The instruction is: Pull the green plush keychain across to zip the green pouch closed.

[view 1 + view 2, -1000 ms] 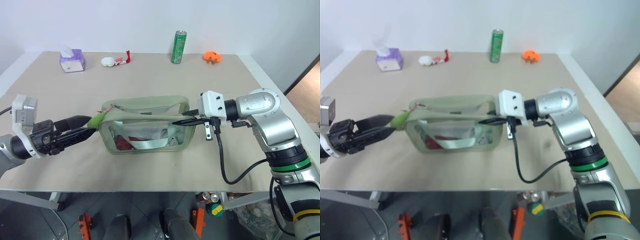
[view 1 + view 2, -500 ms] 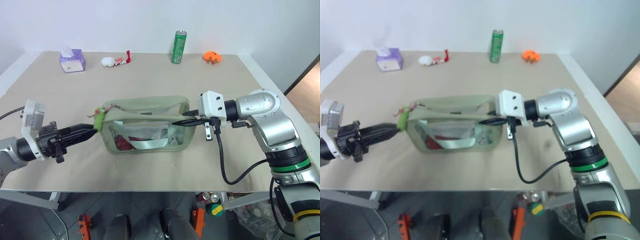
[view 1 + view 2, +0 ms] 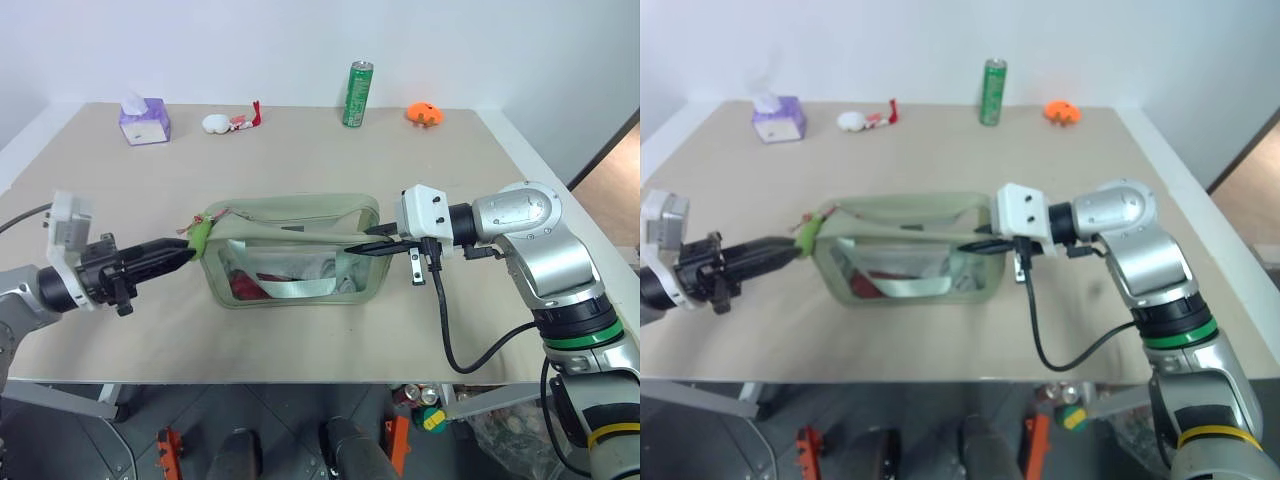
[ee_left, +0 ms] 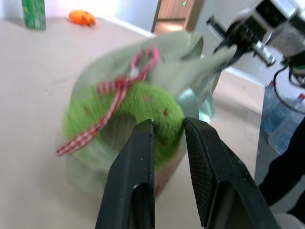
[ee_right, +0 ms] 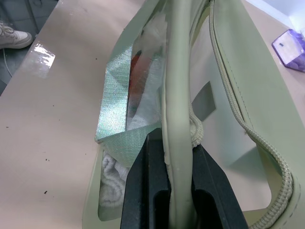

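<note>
Two grippers work the pouch (image 3: 290, 250) at table (image 3: 300, 150) centre. At the pouch's nine o'clock end, the left gripper (image 4: 167, 138) is clamped on the keychain (image 4: 143, 114), whose checked red cord trails loose. At its three o'clock end, the right gripper (image 5: 169, 152) is pinched tight on the pouch's rim. Can (image 3: 358, 94) stands at twelve o'clock, far back.

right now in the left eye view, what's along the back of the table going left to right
purple tissue box → white-and-red plush toy → green drink can → small orange object
</note>
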You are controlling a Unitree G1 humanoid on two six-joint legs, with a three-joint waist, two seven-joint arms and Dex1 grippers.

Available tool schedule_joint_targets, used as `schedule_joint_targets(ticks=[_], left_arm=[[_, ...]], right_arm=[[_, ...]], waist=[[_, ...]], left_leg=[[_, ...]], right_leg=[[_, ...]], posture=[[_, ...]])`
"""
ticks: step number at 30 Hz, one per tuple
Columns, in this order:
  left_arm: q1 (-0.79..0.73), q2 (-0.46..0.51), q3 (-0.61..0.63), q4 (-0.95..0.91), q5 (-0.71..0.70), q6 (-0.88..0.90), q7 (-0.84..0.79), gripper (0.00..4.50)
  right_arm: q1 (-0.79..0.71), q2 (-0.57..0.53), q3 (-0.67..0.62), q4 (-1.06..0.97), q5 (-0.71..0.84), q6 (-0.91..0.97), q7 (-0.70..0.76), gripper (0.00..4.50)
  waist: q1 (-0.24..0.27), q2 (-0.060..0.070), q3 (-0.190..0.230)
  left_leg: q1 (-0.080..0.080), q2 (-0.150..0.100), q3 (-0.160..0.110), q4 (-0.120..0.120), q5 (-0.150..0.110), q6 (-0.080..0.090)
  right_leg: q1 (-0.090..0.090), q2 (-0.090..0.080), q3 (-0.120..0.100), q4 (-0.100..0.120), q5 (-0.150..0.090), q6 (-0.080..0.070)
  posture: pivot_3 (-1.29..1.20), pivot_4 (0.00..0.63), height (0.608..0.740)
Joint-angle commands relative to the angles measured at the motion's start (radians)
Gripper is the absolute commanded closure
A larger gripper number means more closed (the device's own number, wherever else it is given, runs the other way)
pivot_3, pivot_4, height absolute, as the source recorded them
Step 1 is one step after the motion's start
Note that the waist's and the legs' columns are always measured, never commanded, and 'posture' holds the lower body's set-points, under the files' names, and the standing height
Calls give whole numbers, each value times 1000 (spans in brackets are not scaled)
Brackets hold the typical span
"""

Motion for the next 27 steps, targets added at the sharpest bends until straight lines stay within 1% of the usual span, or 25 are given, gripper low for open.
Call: schedule_joint_targets(ticks=[1, 4, 6, 7, 16, 21, 22, 25, 27], left_arm=[[-31, 21, 32, 16, -29, 39, 30, 3449], [-29, 14, 23, 17, -6, 24, 36, 2628], [-21, 7, 11, 1, 18, 2, 43, 1868], [-14, 7, 5, -8, 15, 5, 37, 1633], [12, 19, -6, -76, -9, 21, -2, 1633], [8, 21, -42, -46, 37, 8, -14, 1633], [7, 21, -44, -35, 41, 6, -17, 2165], [4, 22, -41, -16, 40, 7, -34, 3090], [0, 23, -40, -10, 41, 5, -39, 3822]], right_arm=[[-7, -8, -38, -36, 15, -3, -7, 4500], [-7, -7, -38, -35, 16, -4, -6, 4500], [-8, -6, -38, -34, 16, -5, -6, 4500], [-8, -6, -37, -34, 17, -5, -5, 4500], [-8, -7, -37, -43, 20, 1, -6, 4500], [-9, -5, -36, -44, 20, 3, -9, 4500], [-9, -5, -36, -45, 19, 3, -11, 4500], [-5, -6, -38, -48, 19, 4, -13, 4500], [-2, -8, -40, -50, 20, 6, -14, 4500]], waist=[[0, 0, 0], [0, 0, 0], [0, 0, 0], [0, 0, 0], [0, 0, 0], [0, 0, 0], [0, 0, 0], [0, 0, 0], [0, 0, 0]], left_leg=[[0, 0, 0, 0, 0, 0], [0, 0, 0, 0, 0, 0], [0, 0, 0, 0, 0, 0], [0, 0, 0, 0, 0, 0], [0, 0, 0, 0, 0, 0], [0, 0, 0, 0, 0, 0], [0, 0, 0, 0, 0, 0], [0, 0, 0, 0, 0, 0], [0, 0, 0, 0, 0, 0]], right_leg=[[0, 0, 0, 0, 0, 0], [0, 0, 0, 0, 0, 0], [0, 0, 0, 0, 0, 0], [0, 0, 0, 0, 0, 0], [0, 0, 0, 0, 0, 0], [0, 0, 0, 0, 0, 0], [0, 0, 0, 0, 0, 0], [0, 0, 0, 0, 0, 0], [0, 0, 0, 0, 0, 0]], posture=[[0, 150, 740], [0, 150, 740], [0, 150, 740], [0, 150, 740], [0, 150, 740], [0, 150, 740], [0, 150, 740], [0, 150, 740], [0, 150, 740]])
